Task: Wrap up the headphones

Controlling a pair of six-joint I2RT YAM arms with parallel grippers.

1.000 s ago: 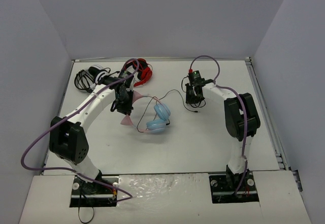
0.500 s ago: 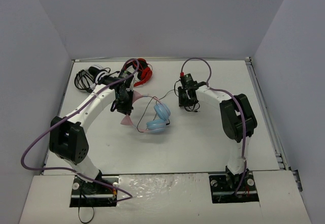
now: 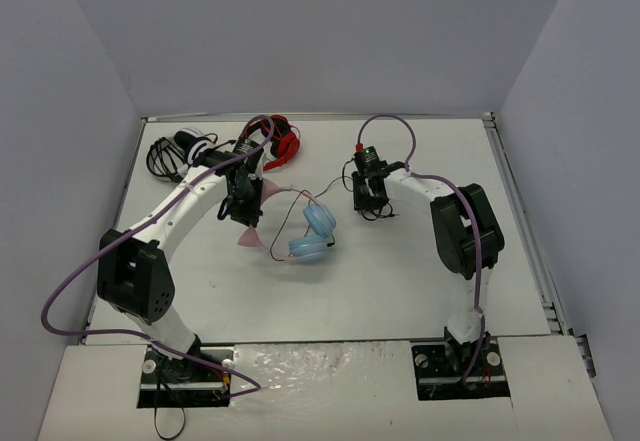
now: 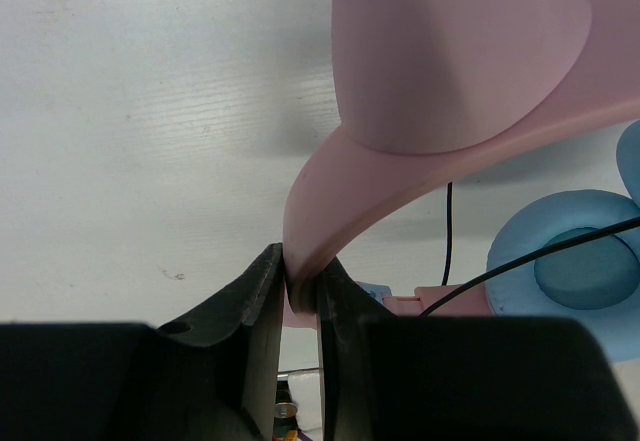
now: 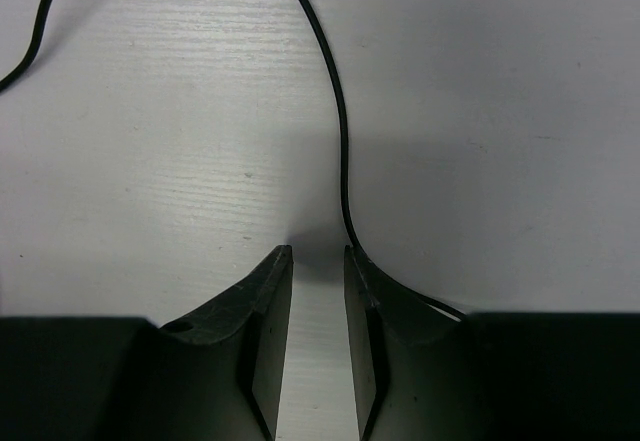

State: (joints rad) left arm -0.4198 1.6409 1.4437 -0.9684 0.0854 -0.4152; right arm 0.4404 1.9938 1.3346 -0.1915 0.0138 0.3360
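Status: left gripper (image 4: 302,296) clamped on pink headband (image 4: 400,181); headphones (image 3: 305,229) mid-counter (image 3: 400,281). Right gripper (image 5: 318,261) narrowly parted, cable (image 5: 335,111) brushing one finger, not pinched. Cable loose, no turns wound: wrapping barely begun.

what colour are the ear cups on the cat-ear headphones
The ear cups are light blue, clearest in the left wrist view.

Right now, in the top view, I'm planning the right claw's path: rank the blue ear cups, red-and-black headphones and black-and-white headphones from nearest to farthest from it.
From the right claw:
1. Blue ear cups, just left of it, mid-table.
2. Red-and-black headphones, farther left, toward the back.
3. Black-and-white headphones, back-left corner.
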